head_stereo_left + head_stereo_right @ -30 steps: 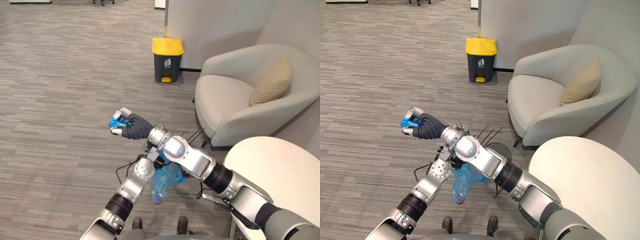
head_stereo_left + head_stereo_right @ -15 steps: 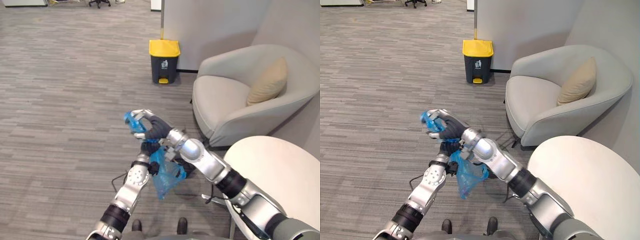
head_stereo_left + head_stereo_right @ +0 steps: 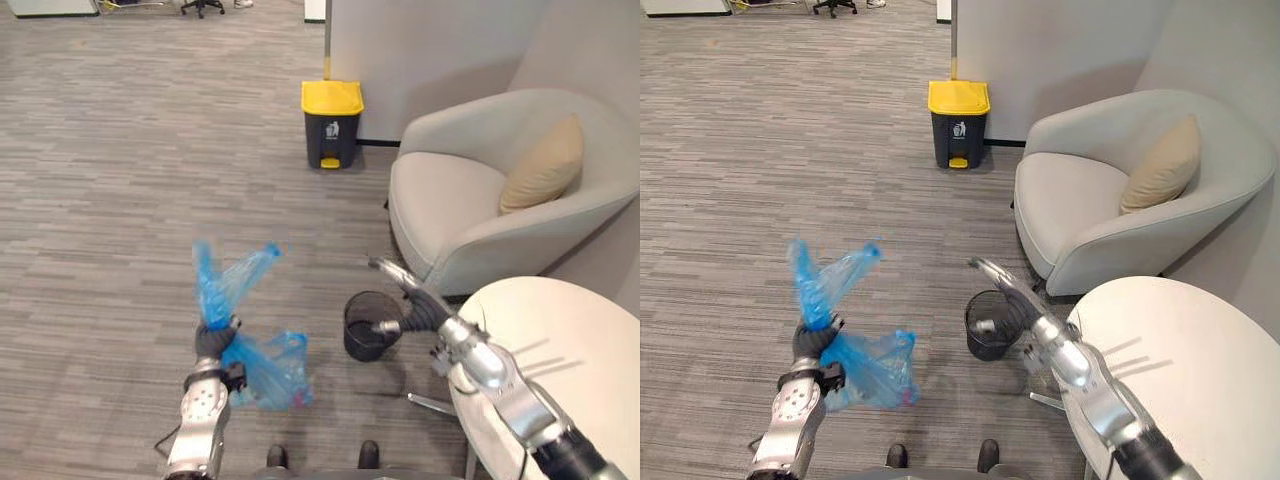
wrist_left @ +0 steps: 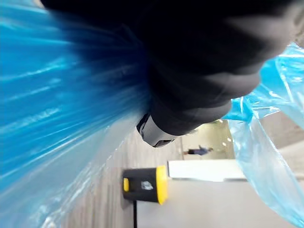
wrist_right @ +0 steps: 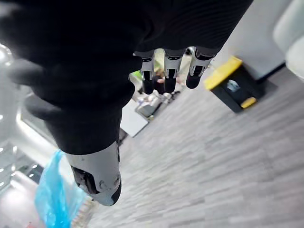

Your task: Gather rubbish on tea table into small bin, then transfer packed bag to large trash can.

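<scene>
Left eye view: my left hand (image 3: 212,338) clenched the packed blue bag (image 3: 265,370) at its neck — body hanging below. My right hand (image 3: 412,305) hung open by the small bin (image 3: 368,325); the large trash can (image 3: 332,122) stood well ahead.

— Where do the two head views look from?

— From high, facing down and forward over the grey striped carpet floor (image 3: 120,150). Both share the yellow-lidded dark pedal bin (image 3: 333,122), the pale grey rounded armchair (image 3: 1110,200) and the small black mesh basket (image 3: 990,325).

— And the wrist cameras?

— Very near. The left looks past the left hand (image 4: 204,61), closed on the crinkled blue plastic bag (image 4: 57,118), to that same pedal bin. The right, along the straight-fingered right hand (image 5: 95,57), faces it too.
</scene>
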Robot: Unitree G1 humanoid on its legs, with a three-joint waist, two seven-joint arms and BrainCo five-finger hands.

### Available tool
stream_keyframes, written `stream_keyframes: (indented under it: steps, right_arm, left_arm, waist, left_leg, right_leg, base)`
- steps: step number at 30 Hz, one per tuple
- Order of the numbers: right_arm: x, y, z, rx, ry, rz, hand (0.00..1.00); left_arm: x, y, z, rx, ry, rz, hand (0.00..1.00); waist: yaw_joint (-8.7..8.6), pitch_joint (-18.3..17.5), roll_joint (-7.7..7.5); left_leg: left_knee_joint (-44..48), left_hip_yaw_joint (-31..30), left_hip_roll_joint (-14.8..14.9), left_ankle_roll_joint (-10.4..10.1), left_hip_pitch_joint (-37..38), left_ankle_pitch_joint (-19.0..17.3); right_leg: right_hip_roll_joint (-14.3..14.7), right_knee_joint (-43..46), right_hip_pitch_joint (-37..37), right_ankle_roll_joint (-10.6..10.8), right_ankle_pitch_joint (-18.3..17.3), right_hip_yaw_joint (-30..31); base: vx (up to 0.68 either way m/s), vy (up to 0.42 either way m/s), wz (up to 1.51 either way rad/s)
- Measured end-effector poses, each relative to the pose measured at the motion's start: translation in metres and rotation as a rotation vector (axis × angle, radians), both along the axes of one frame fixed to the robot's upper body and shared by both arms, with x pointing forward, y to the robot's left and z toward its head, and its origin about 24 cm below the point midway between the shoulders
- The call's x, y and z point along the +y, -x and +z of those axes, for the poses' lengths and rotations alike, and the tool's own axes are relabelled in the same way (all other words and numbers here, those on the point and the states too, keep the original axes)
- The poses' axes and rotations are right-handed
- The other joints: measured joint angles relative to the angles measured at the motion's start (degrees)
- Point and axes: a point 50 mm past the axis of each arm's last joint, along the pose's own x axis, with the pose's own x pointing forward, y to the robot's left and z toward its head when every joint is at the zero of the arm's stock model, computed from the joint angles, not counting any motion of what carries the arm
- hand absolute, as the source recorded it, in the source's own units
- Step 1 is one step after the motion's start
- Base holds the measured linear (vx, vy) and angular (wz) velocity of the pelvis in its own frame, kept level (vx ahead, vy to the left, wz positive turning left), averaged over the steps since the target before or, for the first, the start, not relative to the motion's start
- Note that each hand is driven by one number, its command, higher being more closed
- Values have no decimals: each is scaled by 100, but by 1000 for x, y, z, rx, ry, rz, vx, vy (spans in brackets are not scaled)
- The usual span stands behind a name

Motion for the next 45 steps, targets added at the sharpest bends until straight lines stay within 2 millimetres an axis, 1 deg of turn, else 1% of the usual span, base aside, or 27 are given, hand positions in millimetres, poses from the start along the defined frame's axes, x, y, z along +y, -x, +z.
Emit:
stream_keyframes:
  steps: [2, 5, 8, 10, 13, 15, 16, 17, 18, 19, 23, 26, 27, 29, 30, 32, 33, 35, 37, 38, 39, 40, 41, 42, 43, 44, 45]
  right_arm:
    - [-13, 7, -24, 101, -19, -106, 0]
    - [-32, 14, -49, 205, -38, -258, 0]
    - [-37, 23, -74, 322, -81, -384, 0]
    - [-36, 25, -84, 371, -116, -432, 0]
    - [-44, 38, -99, 445, -135, -514, 0]
    - [-51, 49, -105, 484, -135, -578, 0]
    - [-58, 51, -107, 496, -131, -610, 0]
    - [-59, 51, -108, 501, -139, -626, 0]
    - [-58, 51, -110, 510, -148, -633, 0]
    - [-57, 53, -113, 527, -171, -652, 0]
    - [-65, 58, -114, 522, -207, -727, 0]
    - [-67, 71, -117, 541, -200, -747, 0]
    - [-71, 74, -117, 541, -198, -761, 0]
    - [-72, 65, -103, 469, -207, -747, 0]
    - [-72, 59, -99, 444, -215, -743, 0]
    - [-68, 47, -88, 380, -257, -733, 0]
    - [-65, 41, -83, 349, -276, -723, 0]
    - [-62, 33, -76, 310, -292, -711, 0]
    - [-61, 25, -72, 286, -298, -707, 0]
    - [-62, 24, -75, 292, -291, -719, 0]
    - [-63, 26, -76, 301, -282, -723, 0]
    - [-50, 32, -87, 354, -313, -731, 0]
    - [-49, 34, -88, 360, -315, -733, 0]
    - [-46, 38, -91, 373, -298, -723, 0]
    - [-42, 38, -92, 378, -298, -714, 0]
    - [-40, 39, -93, 383, -302, -713, 0]
    - [-38, 38, -94, 388, -295, -703, 0]
  left_arm:
    - [0, 1, -5, 25, 11, -11, 100]
    - [0, 6, -14, 69, 26, -21, 100]
    - [10, 21, -28, 146, 35, 29, 100]
    - [17, 33, -34, 188, 44, 56, 100]
    - [22, 52, -40, 240, 51, 63, 100]
    - [28, 62, -42, 272, 40, 68, 100]
    - [29, 62, -42, 275, 35, 66, 100]
    - [32, 62, -41, 280, 28, 66, 100]
    - [35, 62, -41, 282, 19, 65, 100]
    - [42, 60, -37, 278, -4, 65, 100]
    - [44, 40, -31, 236, -15, 51, 100]
    - [42, 43, -31, 234, -13, 48, 100]
    - [33, 41, -34, 228, 16, 48, 100]
    - [16, 46, -39, 225, 76, 55, 100]
    - [13, 46, -40, 226, 86, 54, 100]
    - [6, 43, -39, 208, 102, 45, 100]
    - [4, 37, -33, 172, 102, 39, 100]
    - [1, 31, -25, 123, 104, 15, 100]
    - [-1, 26, -23, 108, 104, 1, 100]
    - [-5, 28, -24, 119, 105, -14, 100]
    - [-7, 31, -26, 129, 105, -22, 100]
    - [-8, 35, -31, 164, 101, -41, 100]
    - [-7, 34, -30, 162, 93, -46, 100]
    - [-12, 28, -26, 142, 93, -75, 100]
    - [-14, 25, -24, 132, 90, -92, 100]
    - [-15, 23, -24, 131, 82, -109, 100]
    - [-15, 23, -23, 132, 79, -115, 100]
  waist:
    - [-30, 42, 26]
    - [-175, 93, 84]
    - [-99, 178, 21]
    - [-79, 218, -1]
    - [-94, 308, -52]
    - [-161, 367, -184]
    - [-191, 517, -164]
    - [-261, 608, -122]
    - [-295, 686, -49]
    - [-303, 755, -111]
    - [-476, 800, -108]
    - [-613, 739, -165]
    - [-628, 807, 85]
    - [-300, 800, 402]
    - [-247, 802, 410]
    - [-155, 866, 298]
    - [-85, 907, 205]
    - [71, 896, 5]
    - [246, 859, -47]
    - [336, 803, 30]
    - [377, 765, 101]
    - [328, 638, -213]
    - [326, 625, -238]
    - [334, 640, -319]
    - [298, 651, -347]
    - [185, 657, -337]
    - [126, 667, -317]
  left_leg:
    - [217, 65, -8, 96, -360, -100]
    - [639, 1479, 358, 226, -637, -170]
    - [865, 1562, 304, 125, -641, -219]
    - [1160, 1565, 226, 211, -696, -525]
    - [1973, 1533, 59, 327, -879, -1223]
    - [2185, 1367, -150, 407, -871, -1501]
    - [2291, 1281, -169, 517, -832, -1643]
    - [2302, 1161, -150, 587, -724, -1691]
    - [2299, 1061, -128, 592, -691, -1725]
    - [2165, 1008, -52, 574, -514, -1791]
    - [1961, 702, -41, 387, -110, -2001]
    - [2617, 621, 55, -183, 401, -2408]
    - [3767, 627, 397, -98, 61, -2374]
    - [6299, 656, 1157, 98, -999, -1512]
    - [6558, 647, 1193, 90, -1169, -1521]
    - [6738, 686, 1129, 150, -1541, -1560]
    - [6552, 801, 1007, 321, -1696, -1678]
    - [5597, 756, 639, 340, -2139, -1835]
    - [3949, 419, 184, 174, -2377, -1679]
    - [2867, -2, -2, -5, -2333, -1327]
    - [2607, -176, 14, -50, -2310, -968]
    - [3344, 118, -90, 124, -2248, -1204]
    - [3442, 185, -95, 165, -2218, -1301]
    - [3647, 508, -63, 294, -1911, -1640]
    - [3686, 697, -77, 411, -1528, -1903]
    - [3636, 830, -77, 469, -1173, -2087]
    - [3555, 891, -74, 491, -925, -2167]
  right_leg:
    - [-82, 82, -100, -40, -38, -375]
    - [-285, 287, -166, 27, -204, -956]
    - [-477, 480, -91, 168, -308, -1043]
    - [-662, 669, -95, 270, -463, -1029]
    - [-1118, 1674, -251, 528, -1135, -1036]
    - [-1481, 2480, -377, 184, -1491, -922]
    - [-1580, 3674, -973, -339, -1206, -289]
    - [-1563, 4345, -1378, -451, -1013, 18]
    - [-1475, 4541, -1499, -239, -1218, 139]
    - [-1178, 4391, -1732, -45, -1558, 198]
    - [-680, 3194, -2089, 6, -1512, -81]
    - [-464, 3199, -1805, -343, -1342, -168]
    - [-316, 3320, -1568, -430, -1509, -313]
    - [139, 3062, -986, -599, -1791, -220]
    - [194, 2940, -831, -599, -1813, -153]
    - [242, 2396, -181, -597, -1818, 14]
    - [232, 2002, 284, -597, -1818, 204]
    - [157, 1478, 798, -585, -1825, 503]
    - [1, 1418, 924, -405, -1948, 796]
    - [-10, 1454, 1019, -171, -2150, 1025]
    - [11, 1482, 1094, -54, -2294, 1162]
    - [-316, 2198, 1004, 158, -2688, 1539]
    - [-354, 2428, 928, 160, -2689, 1592]
    - [-518, 3604, 537, 496, -2499, 1824]
    - [-640, 4992, 22, 1087, -2150, 1900]
    - [-681, 5842, -329, 1104, -2147, 1841]
    - [-686, 6210, -508, 904, -2179, 1742]
  base:
    - [-46, 26, 86]
    - [20, 70, 104]
    - [73, 132, 34]
    - [81, 172, 6]
    - [89, 187, 18]
    - [205, 174, 42]
    - [203, 149, 31]
    - [232, 150, 33]
    - [278, 81, 36]
    - [367, 33, 24]
    - [374, -54, 43]
    - [521, -160, 65]
    - [638, -202, 39]
    - [766, -194, -45]
    - [779, -140, -69]
    - [552, -75, -27]
    - [456, -29, -22]
    - [549, 46, -60]
    - [672, 200, -94]
    - [459, 194, -97]
    - [600, 293, -141]
    - [486, 220, -101]
    - [736, 331, -115]
    - [613, 256, -95]
    - [726, 296, -111]
    - [587, 222, -79]
    - [647, 179, -68]
